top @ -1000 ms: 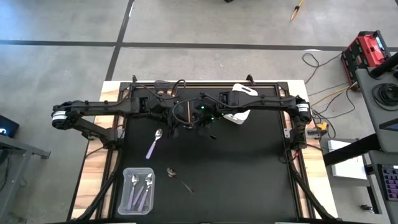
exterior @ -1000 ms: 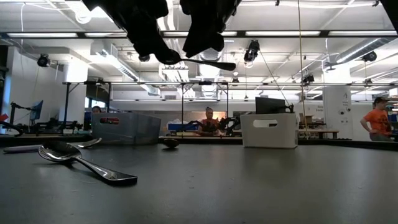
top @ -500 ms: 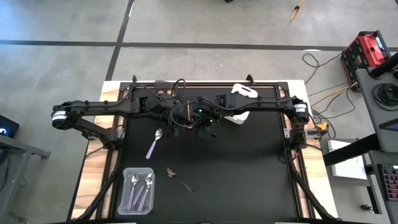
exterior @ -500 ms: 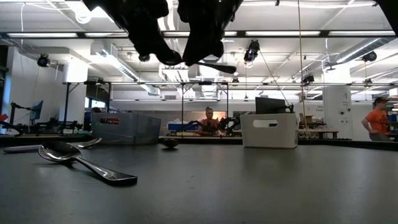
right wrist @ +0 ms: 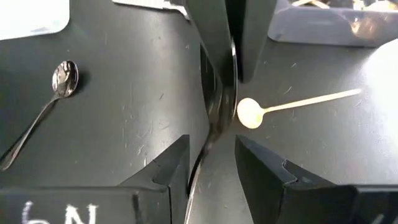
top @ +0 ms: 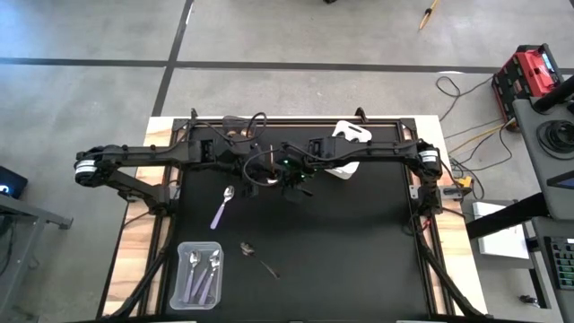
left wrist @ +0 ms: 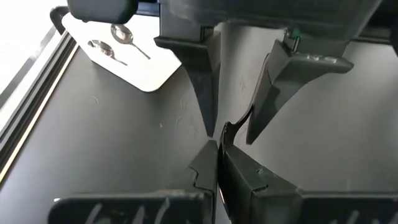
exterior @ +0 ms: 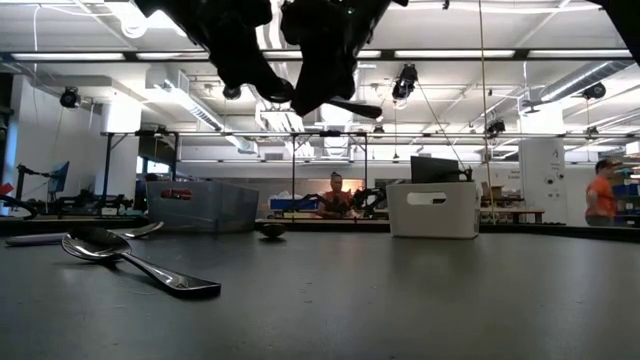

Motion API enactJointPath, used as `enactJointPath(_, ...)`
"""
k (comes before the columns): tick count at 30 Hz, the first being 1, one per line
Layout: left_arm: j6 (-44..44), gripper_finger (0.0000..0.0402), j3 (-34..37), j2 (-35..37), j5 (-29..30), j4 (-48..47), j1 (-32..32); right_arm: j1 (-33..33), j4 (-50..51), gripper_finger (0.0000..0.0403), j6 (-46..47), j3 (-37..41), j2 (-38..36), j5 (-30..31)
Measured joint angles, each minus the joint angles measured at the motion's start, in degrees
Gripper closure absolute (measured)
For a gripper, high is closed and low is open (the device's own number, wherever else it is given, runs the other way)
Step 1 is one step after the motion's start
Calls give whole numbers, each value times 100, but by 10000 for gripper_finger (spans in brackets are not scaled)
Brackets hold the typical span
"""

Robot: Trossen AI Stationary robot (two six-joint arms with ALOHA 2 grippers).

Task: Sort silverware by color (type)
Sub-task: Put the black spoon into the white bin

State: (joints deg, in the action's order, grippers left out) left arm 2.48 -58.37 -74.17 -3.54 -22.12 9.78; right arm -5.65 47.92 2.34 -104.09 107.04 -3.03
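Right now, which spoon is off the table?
The dark spoon in mid-air: the left gripper is shut on it, with the right gripper open around it. The others lie on the table or in a bin.

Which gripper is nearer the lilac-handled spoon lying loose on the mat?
Right. The right gripper hangs just beside the lilac-handled spoon; the left gripper is farther off, beyond it.

1. In the low view both arms are cut off by the top edge.
2. From above, the arms hide part of the white bin (top: 348,135).
3. The held dark spoon (left wrist: 231,128) shows much of its length, reaching past the fingers.
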Motion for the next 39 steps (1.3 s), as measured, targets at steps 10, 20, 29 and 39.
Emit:
enactJointPath(10, 5, 400, 0, 2, 37, 56, 0, -1, -62, 384, -39, 7, 0, 7)
enactJointPath(20, 161, 334, 0, 41, -39, 308, -2, -2, -77, 394, 58, 9, 0, 2)
enactJointPath(29, 457, 282, 0, 579, 6, 294, 2, -2, -71, 394, 527, 9, 0, -19)
enactJointPath(39, 702, 281, 126, 1602, 368, 286, 7, -39, -482, 394, 965, 11, 0, 4)
